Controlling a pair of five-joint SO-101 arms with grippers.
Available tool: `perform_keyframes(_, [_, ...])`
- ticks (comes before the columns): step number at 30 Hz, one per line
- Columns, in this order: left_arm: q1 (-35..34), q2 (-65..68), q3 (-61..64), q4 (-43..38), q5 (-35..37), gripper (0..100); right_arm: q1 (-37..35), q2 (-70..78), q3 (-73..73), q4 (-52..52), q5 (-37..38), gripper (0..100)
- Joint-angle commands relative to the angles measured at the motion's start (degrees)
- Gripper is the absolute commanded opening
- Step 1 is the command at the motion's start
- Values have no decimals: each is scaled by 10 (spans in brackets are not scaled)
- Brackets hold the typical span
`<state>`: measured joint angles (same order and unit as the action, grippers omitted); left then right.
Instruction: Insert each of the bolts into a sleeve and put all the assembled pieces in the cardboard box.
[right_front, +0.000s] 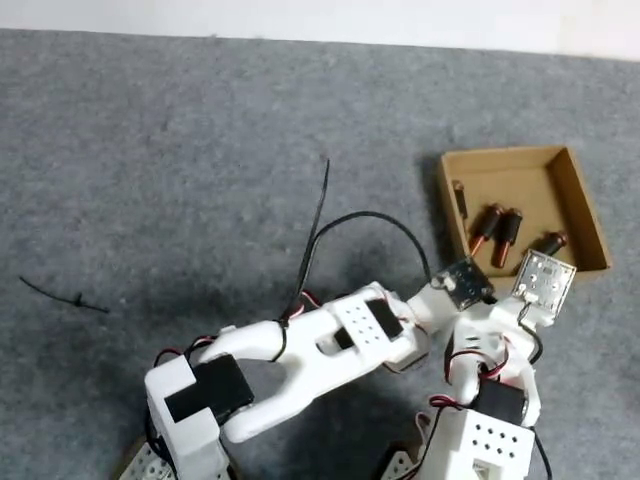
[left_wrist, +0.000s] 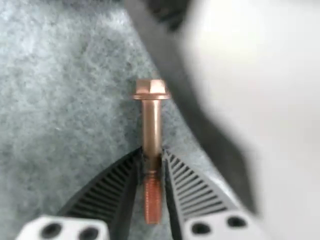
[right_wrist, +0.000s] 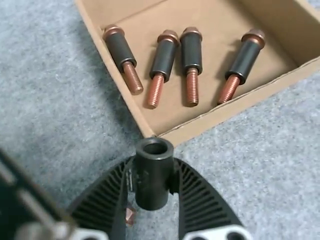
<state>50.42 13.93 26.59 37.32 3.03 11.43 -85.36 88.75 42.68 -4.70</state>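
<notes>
**Bolt** (left_wrist: 151, 122): copper, flanged hex head. It is held by the shank just above the thread, with the head pointing away from the claw, over grey carpet (left_wrist: 60, 100).

**Left gripper** (left_wrist: 151, 154): clamped on the bolt, black ribbed fingers (left_wrist: 112, 187) on either side. In the high view this arm's wrist sits just outside the near corner of the cardboard box (right_front: 515, 185).

**Sleeve** (right_wrist: 153, 175): black tube with its open bore facing up, just outside the box's near wall.

**Right gripper** (right_wrist: 153, 165): closed around the sleeve.

**Assembled pieces** (right_wrist: 191, 50): four bolts in black sleeves, lying flat side by side on the box floor. Heads point toward the far wall and threads toward the near wall. The middle two are almost touching.

**Cable tie** (right_front: 315, 225): black, sticking up from the left arm, apart from the box on the side away from the right arm.

**Second tie** (right_front: 65, 295): well apart from the box, farther out on the same side.
</notes>
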Motion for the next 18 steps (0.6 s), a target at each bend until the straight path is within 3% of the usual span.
perform_keyframes(1, [-31,-2,-11,5,-11,6,0,-7,-4,-3,7,5])
perform_keyframes(5, [-57,-31,-4,9,-10,5,0,-7,-5,-3,7,5])
perform_keyframes(10, [-101,-148,19,87,-10,5,0,-7,-4,-3,7,5])
perform_keyframes(18, [-265,-249,25,137,-10,5,0,-7,-4,-3,8,5])
